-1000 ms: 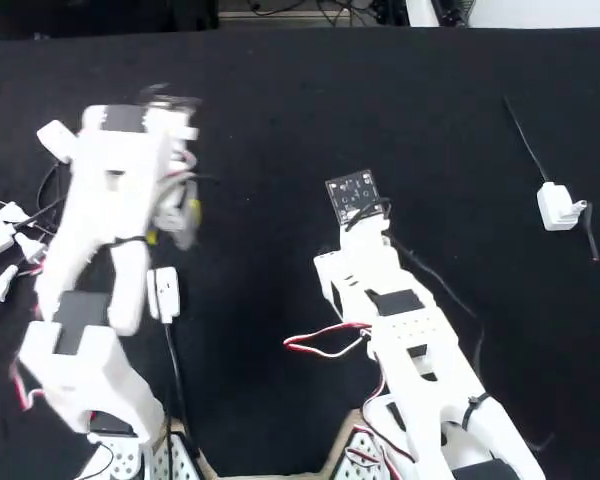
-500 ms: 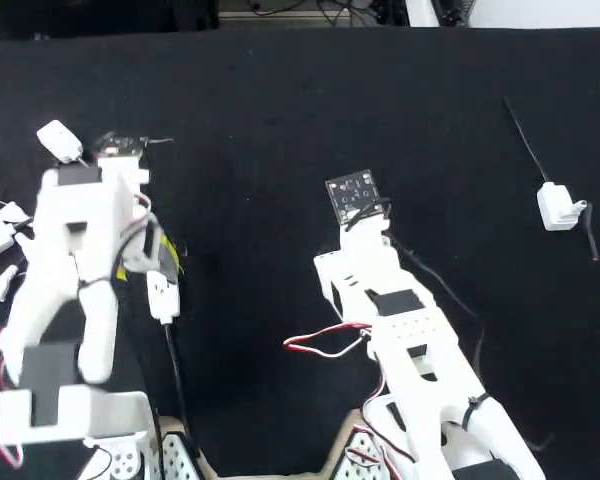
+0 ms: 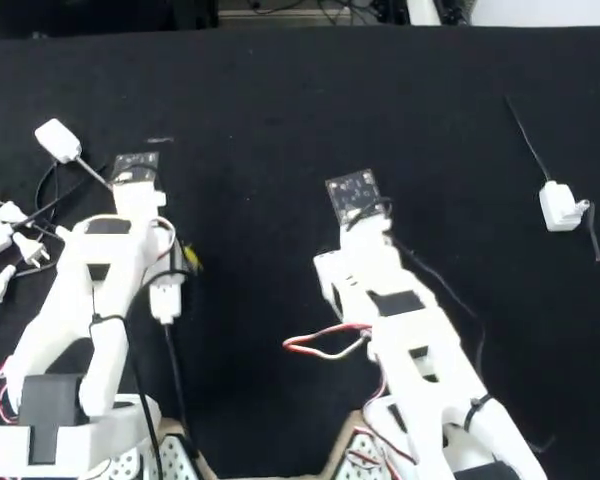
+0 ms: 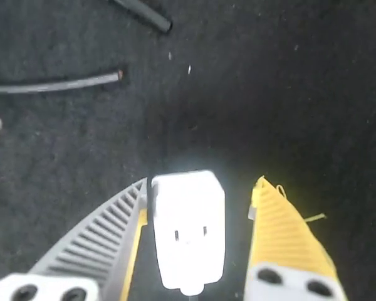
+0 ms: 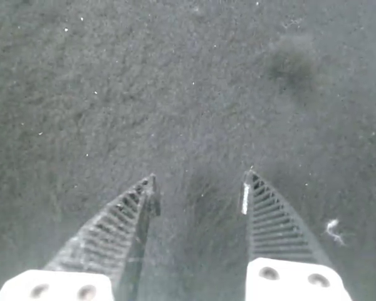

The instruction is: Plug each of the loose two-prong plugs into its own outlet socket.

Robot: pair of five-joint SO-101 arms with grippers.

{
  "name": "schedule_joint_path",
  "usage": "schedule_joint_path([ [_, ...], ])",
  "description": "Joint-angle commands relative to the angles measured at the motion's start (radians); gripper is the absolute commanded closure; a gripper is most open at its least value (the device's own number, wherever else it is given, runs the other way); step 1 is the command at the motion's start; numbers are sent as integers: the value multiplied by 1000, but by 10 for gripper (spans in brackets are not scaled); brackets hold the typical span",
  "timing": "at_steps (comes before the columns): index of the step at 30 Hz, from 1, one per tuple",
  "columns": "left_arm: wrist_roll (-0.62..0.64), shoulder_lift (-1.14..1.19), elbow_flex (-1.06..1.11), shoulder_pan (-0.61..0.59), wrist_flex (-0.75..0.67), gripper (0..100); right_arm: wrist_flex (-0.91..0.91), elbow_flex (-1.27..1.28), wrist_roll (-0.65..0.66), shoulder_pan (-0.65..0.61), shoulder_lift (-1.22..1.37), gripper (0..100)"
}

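Well, socket (image 4: pixel 188 232) within left tool (image 4: pixel 203 183) (agape)

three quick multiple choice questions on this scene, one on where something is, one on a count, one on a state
1. Where does the white socket lie?
A) between the fingers of the left gripper
B) on top of an arm
C) on the floor

2. How many slots show on the socket's face?
A) two
B) four
C) six

3. How is the right gripper?
A) shut on a plug
B) open over black cloth
C) shut on a cable

Answers:
1 A: the left wrist view shows the socket lying between that gripper's two fingers.
2 A: two short slots sit side by side on its face.
3 B: the right wrist view shows its fingers apart, with nothing but cloth between them.
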Motion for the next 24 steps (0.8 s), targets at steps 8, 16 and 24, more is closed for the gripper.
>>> schedule_joint_path([
  [8,5,-37,-5,12,-23,910,-23,-4,-8,15,-12,800],
  [16,5,-49,-102,50,-23,913,-25,-4,-8,15,-12,800],
  [24,-17,-38,-288,340,-23,909,-25,-4,-8,23,-12,800],
])
